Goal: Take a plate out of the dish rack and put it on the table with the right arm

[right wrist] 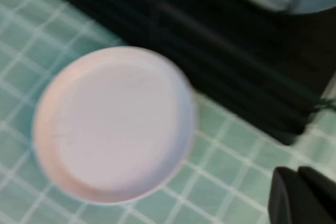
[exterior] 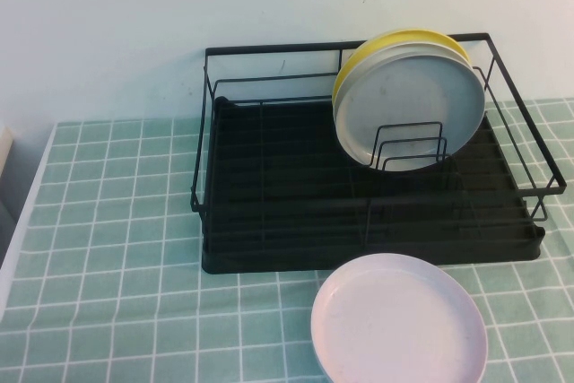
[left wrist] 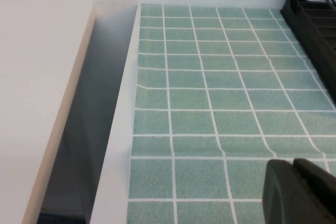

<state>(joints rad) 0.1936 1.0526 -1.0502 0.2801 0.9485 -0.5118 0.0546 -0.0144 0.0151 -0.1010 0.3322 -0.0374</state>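
Observation:
The pale pink plate (exterior: 399, 320) lies flat on the green grid table (exterior: 108, 221), just in front of the black dish rack (exterior: 269, 195) near its right end. In the right wrist view the plate (right wrist: 113, 124) lies apart from my right gripper (right wrist: 297, 174), which is shut on nothing and hangs over bare cloth beside it, with the rack (right wrist: 236, 66) behind. My left gripper (left wrist: 293, 163) is shut and empty over the cloth to the left of the rack (left wrist: 315, 19). Neither arm shows in the high view.
A grey plate (exterior: 408, 105) and a yellow plate (exterior: 395, 42) behind it stand upright in the rack's right half. The table's left edge borders a gap and a white surface (left wrist: 42, 77). A white wall stands behind the rack.

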